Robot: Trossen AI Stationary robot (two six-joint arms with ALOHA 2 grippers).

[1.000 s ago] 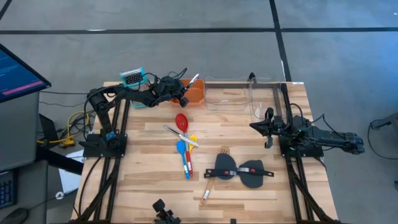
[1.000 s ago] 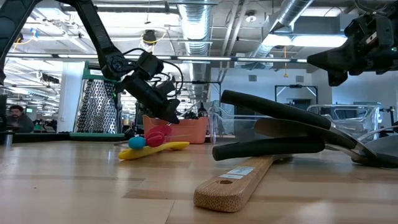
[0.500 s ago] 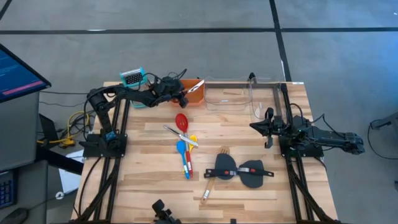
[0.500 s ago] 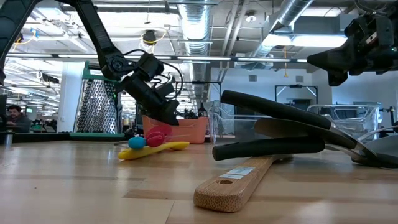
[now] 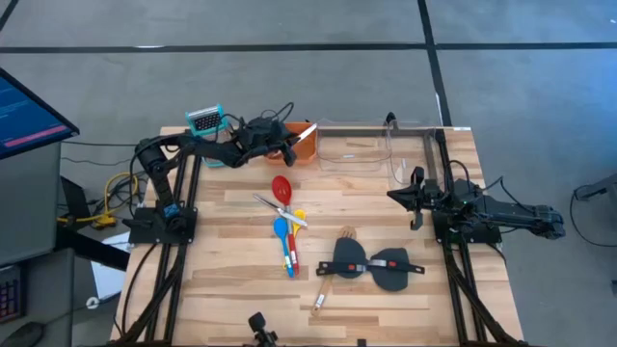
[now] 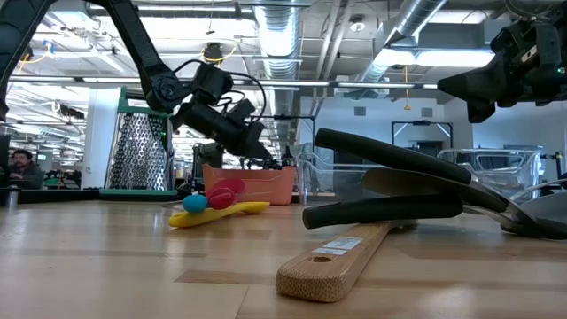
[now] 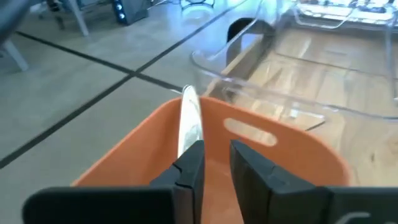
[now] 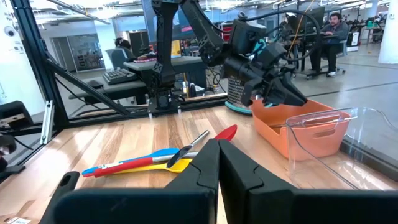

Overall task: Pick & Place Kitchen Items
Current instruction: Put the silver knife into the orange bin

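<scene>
My left gripper [image 5: 287, 145] hovers over the orange tray [image 5: 303, 146] at the table's far side. Its fingers stand slightly open [image 7: 216, 155] with nothing between them. A white-handled utensil [image 7: 188, 121] stands in the tray, leaning on the rim [image 5: 307, 132]. At mid-table lie a red spoon [image 5: 281, 188], silver tongs [image 5: 280, 210], a yellow spoon [image 5: 297, 218] and a blue spoon [image 5: 281, 231]. Two black spatulas [image 5: 349, 262] [image 5: 390, 266] lie over a wooden spatula [image 5: 331, 278]. My right gripper [image 5: 393, 196] waits shut at the table's right side. My left gripper has nothing between its fingers. The white handle [image 7: 186, 140] stands right beside the tip of one finger [image 7: 191, 163], on its outer side. Whether that finger touches the handle, I cannot tell.
Clear plastic bins [image 5: 371, 149] stand just right of the orange tray along the far edge. A teal-framed grater [image 5: 205, 120] stands at the far left corner. Bare wood lies at the table's near left and around the utensil cluster.
My left gripper has risen a little over the tray and tipped its fingers up toward level. The white-handled utensil, which stuck up out of the gripper a second ago, has dropped and now leans in the tray.
</scene>
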